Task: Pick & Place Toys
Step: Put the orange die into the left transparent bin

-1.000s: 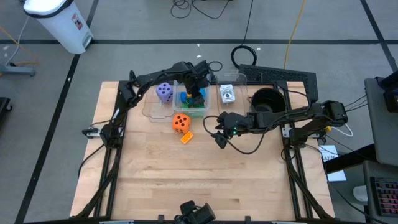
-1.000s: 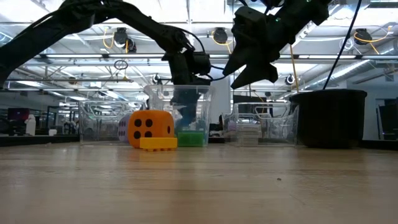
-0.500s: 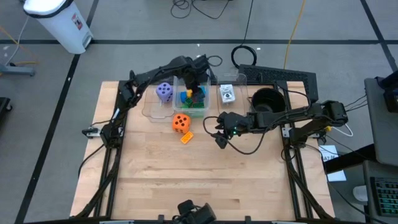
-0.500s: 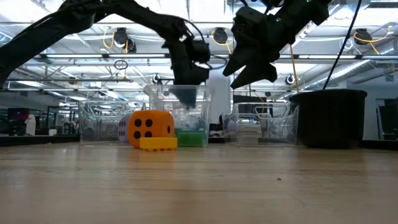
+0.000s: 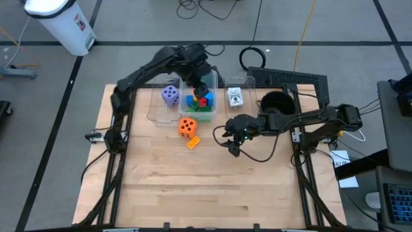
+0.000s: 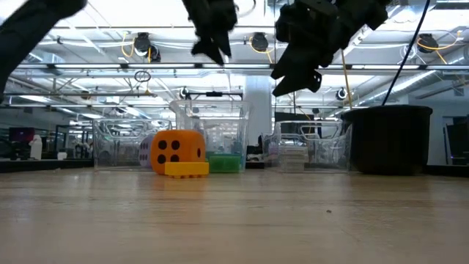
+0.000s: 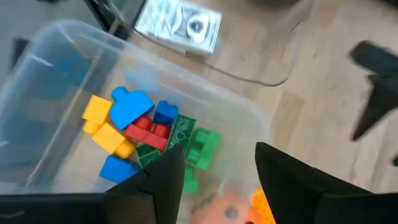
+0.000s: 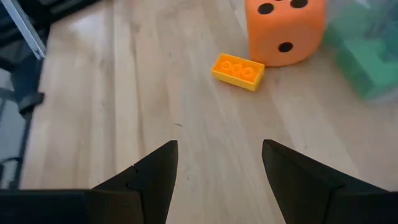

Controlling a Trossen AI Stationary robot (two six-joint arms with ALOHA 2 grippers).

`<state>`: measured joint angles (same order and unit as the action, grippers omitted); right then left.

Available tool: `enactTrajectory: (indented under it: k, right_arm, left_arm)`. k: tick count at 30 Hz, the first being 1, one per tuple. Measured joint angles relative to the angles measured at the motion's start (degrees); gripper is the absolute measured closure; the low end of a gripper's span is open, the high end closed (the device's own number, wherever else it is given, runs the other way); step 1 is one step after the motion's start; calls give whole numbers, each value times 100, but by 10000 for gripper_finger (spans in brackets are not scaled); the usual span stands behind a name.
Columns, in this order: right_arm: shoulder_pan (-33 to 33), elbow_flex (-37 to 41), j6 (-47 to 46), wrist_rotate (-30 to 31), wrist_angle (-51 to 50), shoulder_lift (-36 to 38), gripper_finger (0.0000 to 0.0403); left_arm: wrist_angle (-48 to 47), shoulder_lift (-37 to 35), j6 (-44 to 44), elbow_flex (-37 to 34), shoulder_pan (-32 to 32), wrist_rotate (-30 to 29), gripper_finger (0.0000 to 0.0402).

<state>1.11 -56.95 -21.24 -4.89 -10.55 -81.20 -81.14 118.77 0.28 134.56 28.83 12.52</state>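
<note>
Most small plastic building blocks already piled in my clear plastic tub. Orange dotted die and yellow-orange flat brick left on wooden table. My left gripper above tub, spread, empty. My right gripper spread, empty, above table near brick.

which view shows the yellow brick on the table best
The right wrist view: the yellow brick lies unblocked, hollow underside visible, near the orange die. The high view shows it tiny; the low view shows only its side; the left wrist view barely catches it.
</note>
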Motion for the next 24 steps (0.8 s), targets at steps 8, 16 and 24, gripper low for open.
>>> enactTrajectory:
  k: [8, 16, 24]
  right_arm:
    - [218, 0, 536, -409, -34, 275, 177]
    - [268, 0, 479, -1025, 307, 298, 180]
    - [257, 0, -240, -1181, 853, 298, 182]
  left_arm:
    - [-154, -1265, -625, -8, -841, -853, 205]
    - [368, -2494, -1744, -1509, -2219, -2276, 233]
    - [2308, -3977, -2970, -4763, -3095, -2745, 258]
